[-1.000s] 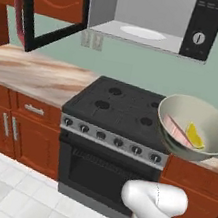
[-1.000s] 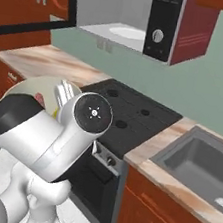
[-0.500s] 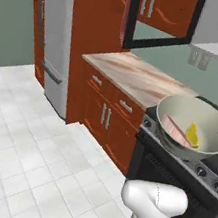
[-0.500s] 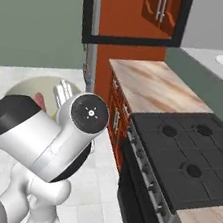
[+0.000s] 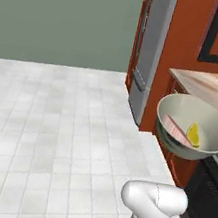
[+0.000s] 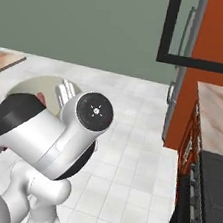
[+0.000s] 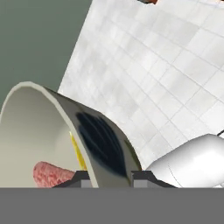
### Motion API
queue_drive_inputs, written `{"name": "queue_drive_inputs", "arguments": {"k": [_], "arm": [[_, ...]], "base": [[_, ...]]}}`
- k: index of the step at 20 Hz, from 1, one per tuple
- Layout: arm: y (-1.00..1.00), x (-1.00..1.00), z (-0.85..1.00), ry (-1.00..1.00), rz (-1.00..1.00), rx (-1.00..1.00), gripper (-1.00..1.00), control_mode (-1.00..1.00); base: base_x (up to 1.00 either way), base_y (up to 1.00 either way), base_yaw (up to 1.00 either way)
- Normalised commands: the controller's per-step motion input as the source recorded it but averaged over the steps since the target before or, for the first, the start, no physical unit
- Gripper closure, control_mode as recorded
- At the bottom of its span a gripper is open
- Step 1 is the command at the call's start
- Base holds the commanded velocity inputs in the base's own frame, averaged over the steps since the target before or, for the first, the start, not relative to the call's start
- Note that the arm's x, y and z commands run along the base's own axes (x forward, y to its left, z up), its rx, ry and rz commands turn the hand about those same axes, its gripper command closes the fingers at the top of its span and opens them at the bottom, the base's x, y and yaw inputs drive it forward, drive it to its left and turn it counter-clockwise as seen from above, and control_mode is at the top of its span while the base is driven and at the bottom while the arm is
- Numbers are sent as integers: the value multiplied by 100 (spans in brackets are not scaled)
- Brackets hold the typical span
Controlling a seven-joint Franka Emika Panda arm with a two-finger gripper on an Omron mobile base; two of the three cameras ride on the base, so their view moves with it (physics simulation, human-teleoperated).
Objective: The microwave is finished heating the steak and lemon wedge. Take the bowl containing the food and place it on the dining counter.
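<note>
White tiled floor [image 5: 58, 122] takes up most of both base views, grey-green wall [image 5: 66, 17] behind it. Left base view: steel fridge [image 5: 151, 52] just right of centre, red-brown cabinet [image 5: 185, 48] beside it, marble counter [image 5: 211, 88] to the right of that, dark stove front [image 5: 209, 200] at the lower right edge. Right base view adds the black frame of the open microwave door [image 6: 171, 31] at the top and a second marble corner [image 6: 2, 62] at the far left; the robot's own arm blocks most of the bowl there, leaving just an arc of rim.

Bowl [image 5: 194, 127] is held in the air, right side of the left base view, in front of the cabinets, above the floor, tilted so the cream interior faces the camera. Steak [image 5: 175, 130] lies across the bottom, lemon wedge [image 5: 194, 134] just right of it, touching or nearly so.

Hand view: gripper [image 7: 107, 178] is pinching the bowl's wall at the rim, one fingertip [image 7: 81, 177] inside, the other outside. Steak end and a sliver of the yellow lemon wedge sit inside, near the inner finger.
</note>
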Motion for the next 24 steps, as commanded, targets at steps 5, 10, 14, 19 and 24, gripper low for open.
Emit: {"name": "queue_drive_inputs", "arguments": {"k": [5, 10, 14, 19, 24], "arm": [[0, 0, 0, 0, 0, 0, 100, 100], [0, 0, 0, 0, 0, 0, 100, 100], [0, 0, 0, 0, 0, 0, 100, 100], [0, 0, 0, 0, 0, 0, 100, 100], [0, 0, 0, 0, 0, 0, 100, 100]], "base": [[45, 60, 63], [80, 79, 57], [92, 40, 63], [79, -6, 74], [18, -33, 88]]}}
